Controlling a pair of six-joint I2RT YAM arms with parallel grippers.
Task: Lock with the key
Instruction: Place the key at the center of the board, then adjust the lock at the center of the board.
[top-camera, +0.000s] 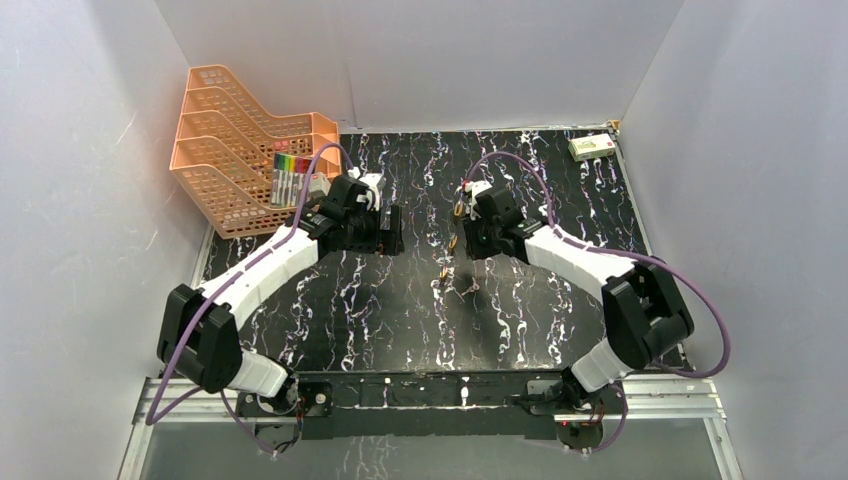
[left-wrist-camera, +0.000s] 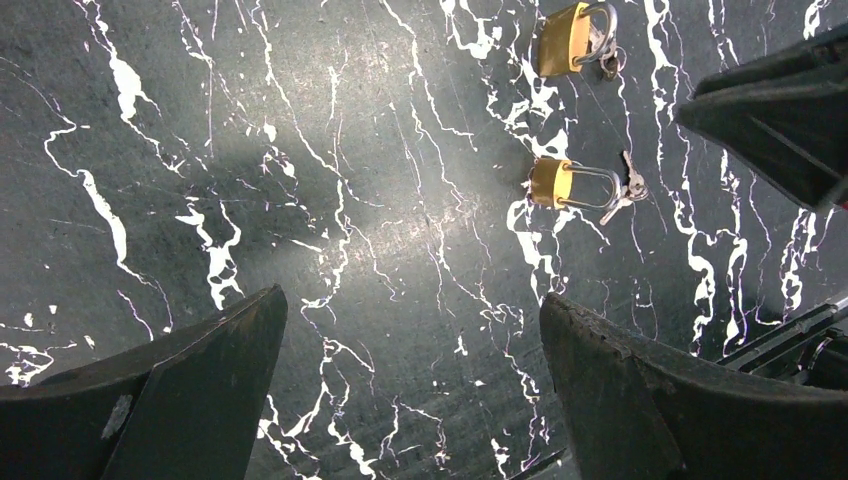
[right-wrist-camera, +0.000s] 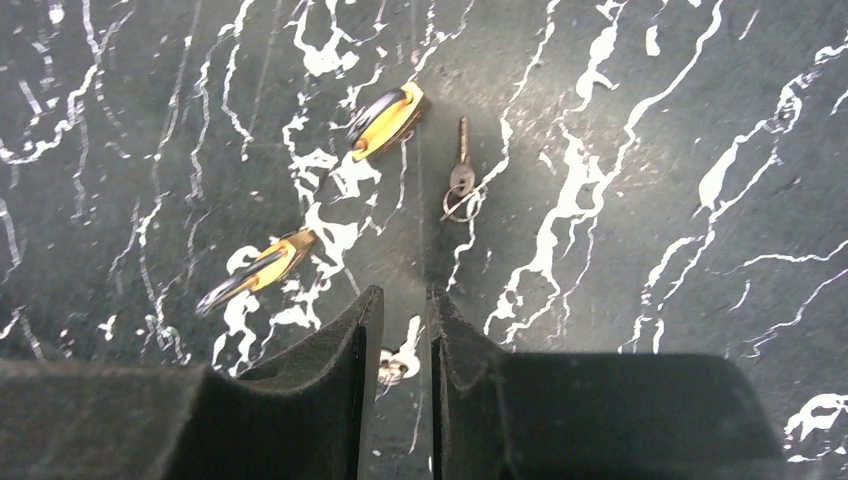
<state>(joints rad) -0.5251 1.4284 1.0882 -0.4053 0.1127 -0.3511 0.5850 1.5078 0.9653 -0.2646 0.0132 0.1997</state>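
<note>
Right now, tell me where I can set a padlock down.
Free: the near table strip between the arm bases, and the far right between right gripper and white box. Crowded: centre, around padlocks and keys; far left, by the orange trays.

White arm shells (top-camera: 268, 272), black joints (top-camera: 200, 340), purple cables (top-camera: 508, 160), matte black wedge-shaped fingers (left-wrist-camera: 650, 400), scuffed edges

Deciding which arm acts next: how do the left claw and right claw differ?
The left claw has its jaws wide apart; the right claw shows only a narrow slit. The left claw hangs over bare tabletop; the right claw hangs over a key. Both hold nothing.
</note>
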